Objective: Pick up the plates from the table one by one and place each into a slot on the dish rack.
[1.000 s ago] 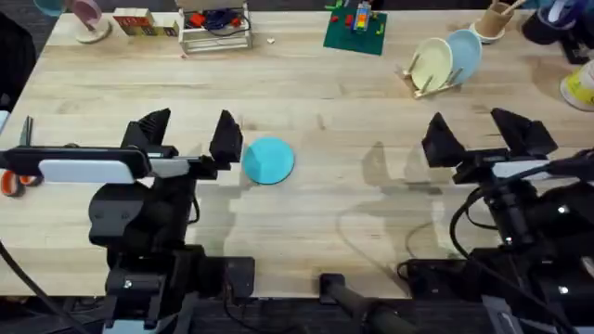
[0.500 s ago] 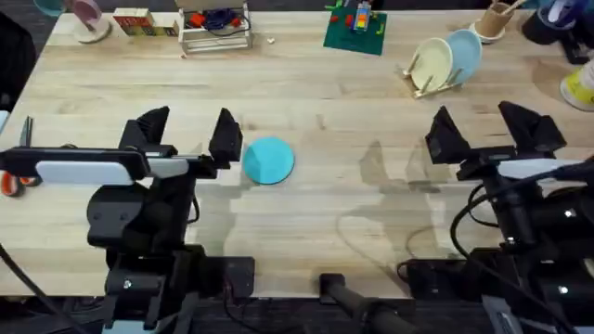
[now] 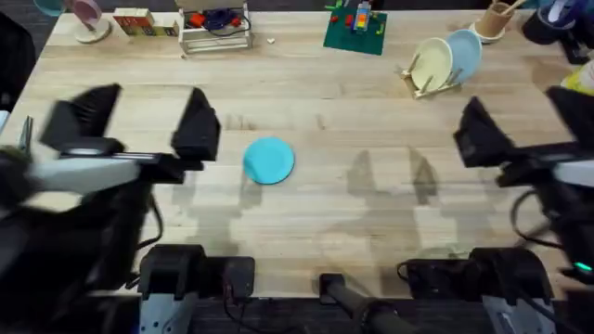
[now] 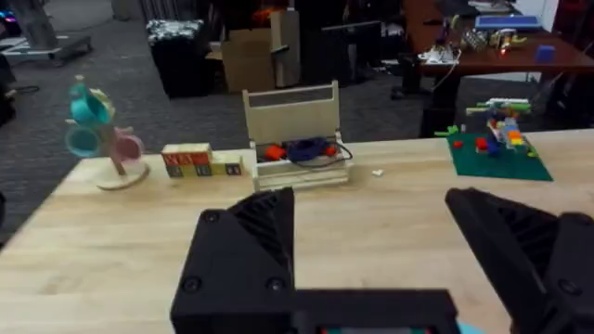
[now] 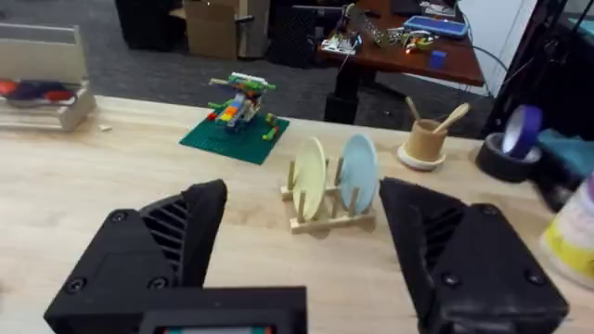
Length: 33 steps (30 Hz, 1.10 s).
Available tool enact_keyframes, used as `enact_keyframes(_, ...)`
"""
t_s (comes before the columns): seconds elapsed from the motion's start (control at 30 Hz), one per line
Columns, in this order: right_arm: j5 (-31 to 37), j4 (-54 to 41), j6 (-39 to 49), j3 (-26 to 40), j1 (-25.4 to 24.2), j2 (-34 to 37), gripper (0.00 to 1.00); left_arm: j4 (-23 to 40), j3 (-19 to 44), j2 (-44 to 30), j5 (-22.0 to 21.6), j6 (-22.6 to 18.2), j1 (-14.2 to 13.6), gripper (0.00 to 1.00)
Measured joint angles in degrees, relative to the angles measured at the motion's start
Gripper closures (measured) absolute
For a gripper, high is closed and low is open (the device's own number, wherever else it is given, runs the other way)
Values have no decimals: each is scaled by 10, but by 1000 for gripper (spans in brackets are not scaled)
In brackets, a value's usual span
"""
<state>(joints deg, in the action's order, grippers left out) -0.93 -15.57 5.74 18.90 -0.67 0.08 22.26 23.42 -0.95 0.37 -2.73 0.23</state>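
A teal plate [image 3: 269, 160] lies flat on the table [image 3: 353, 213], left of centre. At the back right stands the dish rack [image 3: 419, 85], holding a cream plate [image 3: 432, 63] and a light blue plate [image 3: 464, 53] on edge in neighbouring slots. My left gripper [image 3: 139, 125] is open and empty, raised to the left of the teal plate and apart from it. My right gripper [image 3: 529, 125] is open and empty at the right side, in front of the rack. In the right wrist view the dish rack [image 5: 325, 221], cream plate [image 5: 309, 190] and light blue plate [image 5: 357, 184] sit beyond my open right gripper [image 5: 306, 250]. My left gripper [image 4: 371, 246] stands open over bare wood.
Along the back edge are a green brick baseplate [image 3: 355, 32], a pale wooden toolbox [image 3: 215, 32], wooden blocks [image 3: 146, 22], a pink and teal peg stand [image 3: 88, 19] and a cup of utensils [image 3: 492, 20]. Bare wood lies between the teal plate and the rack.
Both arms have risen toward the camera and swung outward: the left gripper away from the teal plate to the left, the right gripper to the right. The plates have not moved.
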Motion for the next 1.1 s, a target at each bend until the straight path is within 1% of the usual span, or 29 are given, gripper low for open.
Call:
enact_keyframes(0.13, -2, -66, 7, 92, 0, 28, 10, 61, 96, -44, -2, -7, 0, 7)
enact_keyframes(0.27, -4, -156, 7, 191, 0, 85, 10, 142, 208, -123, -2, -12, 0, 7)
enact_keyframes(0.37, -7, -225, 7, 277, 0, 143, 9, 208, 296, -191, -2, -14, 0, 8)
enact_keyframes(0.53, -13, -333, 7, 432, 0, 256, 10, 346, 463, -317, 1, -12, 0, 8)
enact_keyframes(0.7, -17, -445, 7, 569, 0, 376, 10, 473, 607, -423, 19, 1, 0, 7)
enact_keyframes(0.83, -17, -524, 7, 646, 0, 463, 10, 563, 698, -496, 34, 10, 0, 7)
enact_keyframes(0.93, -17, -571, 7, 686, 0, 519, 10, 618, 751, -546, 41, 18, 0, 7)
enact_keyframes(1.0, -17, -594, 7, 701, 0, 553, 10, 642, 775, -577, 44, 21, 0, 7)
enact_keyframes(1.1, -18, -599, 7, 708, 0, 592, 10, 664, 798, -618, 52, 23, 0, 7)
